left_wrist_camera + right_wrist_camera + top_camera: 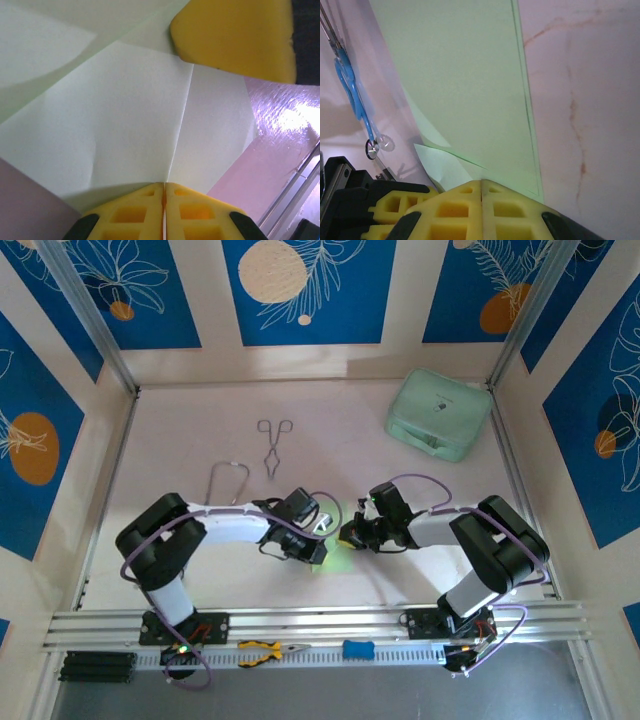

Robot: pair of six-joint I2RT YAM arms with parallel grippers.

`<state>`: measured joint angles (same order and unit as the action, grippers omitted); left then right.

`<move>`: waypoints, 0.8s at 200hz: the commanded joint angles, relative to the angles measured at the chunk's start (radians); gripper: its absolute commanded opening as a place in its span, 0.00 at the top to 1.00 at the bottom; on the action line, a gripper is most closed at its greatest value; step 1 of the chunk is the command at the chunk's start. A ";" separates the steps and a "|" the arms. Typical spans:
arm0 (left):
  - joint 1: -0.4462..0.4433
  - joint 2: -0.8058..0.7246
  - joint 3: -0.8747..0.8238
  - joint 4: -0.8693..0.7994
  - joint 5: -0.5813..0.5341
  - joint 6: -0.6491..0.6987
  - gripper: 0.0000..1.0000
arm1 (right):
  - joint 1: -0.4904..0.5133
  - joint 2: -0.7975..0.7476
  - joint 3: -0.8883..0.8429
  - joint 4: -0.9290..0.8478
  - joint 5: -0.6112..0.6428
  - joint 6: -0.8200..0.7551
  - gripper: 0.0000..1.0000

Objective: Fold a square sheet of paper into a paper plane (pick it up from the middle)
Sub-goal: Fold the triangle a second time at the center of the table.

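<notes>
Setting: a pale pink, marbled table (200,420) is enclosed by blue wall panels (310,290) painted with white leaves and orange discs.
Near edge: yellow-handled pliers (262,650) and a small blue tool (358,649) are laid on the aluminium rail (560,622) between the two arm bases.
Left gripper: the left gripper (164,187) is brought in from the left at mid-table. Its yellow fingers are nearly closed at the end of the paper's centre crease.
Right gripper: the right gripper (482,184) is brought in from the right, tip to tip with the left one. Its fingers are closed, with a corner of the paper caught between them.
Task's thing: the square sheet of paper (130,125), light green and partly folded, is held by the right gripper just above the table, a little nearer than its centre. A straight centre crease and slanted flaps are seen on it, and the right gripper's yellow finger (235,37) is seen over it in the left wrist view.
Left of middle: a stethoscope is laid flat just beyond the left arm.
Farther: metal tongs (274,445) are laid beyond the stethoscope, well apart from the paper.
Far right: a mint-green case (438,413) with rounded corners is set near the far right corner.
</notes>
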<state>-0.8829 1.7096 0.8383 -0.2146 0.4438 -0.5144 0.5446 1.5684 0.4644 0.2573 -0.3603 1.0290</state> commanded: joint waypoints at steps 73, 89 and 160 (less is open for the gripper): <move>-0.001 -0.070 -0.097 0.002 -0.013 -0.016 0.90 | -0.029 -0.005 -0.004 -0.072 0.053 -0.041 1.00; -0.001 -0.064 -0.091 0.018 -0.022 -0.022 0.91 | -0.023 -0.036 0.000 -0.074 0.053 -0.042 1.00; -0.001 -0.036 -0.051 0.054 -0.040 -0.030 0.92 | 0.056 -0.118 0.051 -0.119 0.038 -0.058 0.98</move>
<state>-0.8829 1.6466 0.7612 -0.1715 0.4316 -0.5415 0.5732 1.4200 0.4747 0.1677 -0.2943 0.9920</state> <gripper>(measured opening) 0.085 0.063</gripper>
